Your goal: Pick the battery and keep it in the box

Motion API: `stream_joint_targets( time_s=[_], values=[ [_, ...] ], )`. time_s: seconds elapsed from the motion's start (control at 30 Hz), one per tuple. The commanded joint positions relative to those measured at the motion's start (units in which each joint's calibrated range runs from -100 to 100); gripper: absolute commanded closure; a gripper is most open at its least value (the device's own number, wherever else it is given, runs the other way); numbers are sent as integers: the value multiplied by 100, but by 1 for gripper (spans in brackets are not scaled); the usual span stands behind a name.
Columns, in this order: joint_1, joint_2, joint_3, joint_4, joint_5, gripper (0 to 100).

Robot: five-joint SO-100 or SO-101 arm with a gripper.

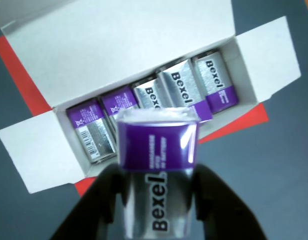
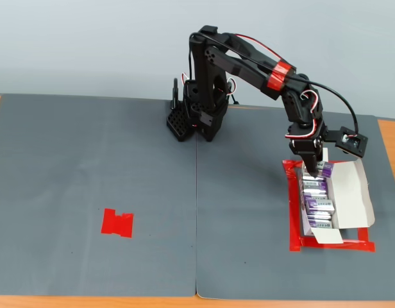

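My gripper (image 1: pixel 156 200) is shut on the battery (image 1: pixel 157 165), silver with a purple end and "Bexel" lettering, held between the two black fingers just above the box. The box (image 1: pixel 119 45) is a white carton with its flaps folded out; several identical batteries (image 1: pixel 179 85) lie in a row inside it. In the fixed view the gripper (image 2: pixel 311 168) hangs over the far end of the box (image 2: pixel 351 192), with the held battery (image 2: pixel 311 170) barely showing under the fingers. The row of batteries (image 2: pixel 318 205) fills the box's left side there.
A red tape outline (image 2: pixel 294 212) frames the box on the grey mat. A small red tape mark (image 2: pixel 117 222) lies on the mat at the left of the fixed view. The arm's black base (image 2: pixel 197 115) stands at the back centre.
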Motion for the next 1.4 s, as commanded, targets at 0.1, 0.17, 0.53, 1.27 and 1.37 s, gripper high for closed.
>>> stream_joint_targets(
  time_s=[0.1, 0.17, 0.53, 1.27, 1.37],
  values=[
    [-57, 228, -51, -82, 2, 97],
    [-80, 321, -51, -91, 2, 97],
    [-102, 898, -51, -707, -8, 97],
    [-102, 1339, -61, -1298, -45, 97],
    [-102, 1339, -61, -1350, -45, 97]
  ],
)
